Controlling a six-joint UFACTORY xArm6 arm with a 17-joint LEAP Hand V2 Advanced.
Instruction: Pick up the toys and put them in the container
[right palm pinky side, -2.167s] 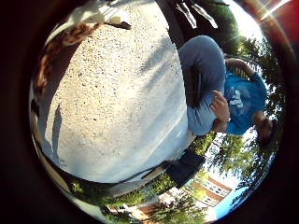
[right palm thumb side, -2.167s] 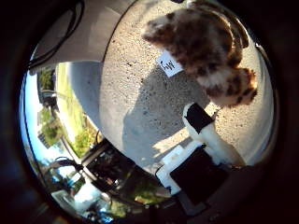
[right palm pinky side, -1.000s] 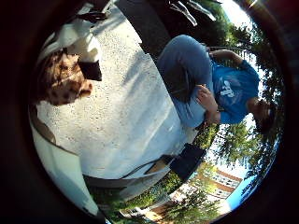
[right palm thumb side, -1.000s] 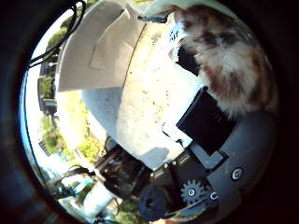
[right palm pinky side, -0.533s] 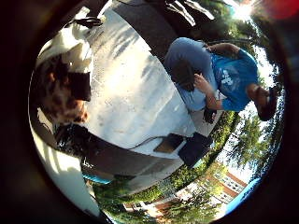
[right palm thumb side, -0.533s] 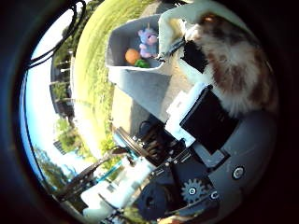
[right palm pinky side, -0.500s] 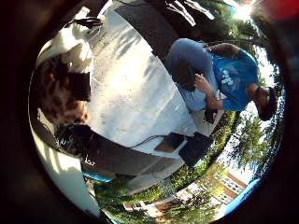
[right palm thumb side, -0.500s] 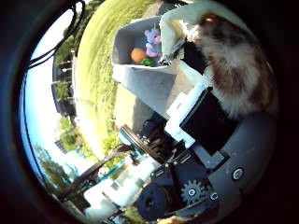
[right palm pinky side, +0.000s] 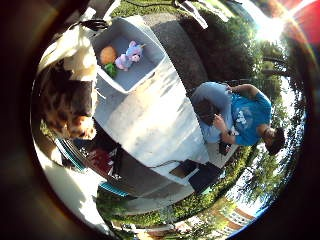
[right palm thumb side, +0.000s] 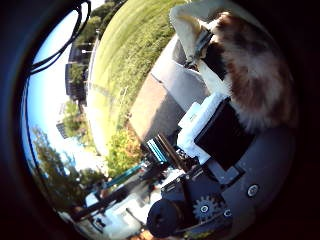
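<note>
Outdoors, on a sunny lawn (right palm thumb side: 127, 60), a pale grey table (right palm pinky side: 150, 125) stands with trees and buildings far behind it. Up close to the palm sits the plush toy (right palm thumb side: 245, 80), a furry thing in brown, white and black patches, filling much of the thumb-side view. The robot hand (right palm thumb side: 220, 135) is clenched around it: a white and black finger block presses right against the fur, and a pale finger of the hand curls out past it. From the little-finger side the same toy shows as a spotted brown lump, held against the edge of the view, lifted off the table.

Beyond the toy, a grey open-topped container (right palm pinky side: 145, 67) rests at one end of the table. Inside it lie an orange toy with a green top and a small purple stuffed animal (right palm pinky side: 128, 55) just beside it. The held toy hangs near the container's rim, outside it as far as I can tell, not in it.

Under the hand, the dark body of the arm shows a gear (right palm thumb side: 202, 207) and grey housing. Past the far side of the table, a person in a blue shirt (right palm pinky side: 245, 117) sits well apart from the toys, touching none of them.
</note>
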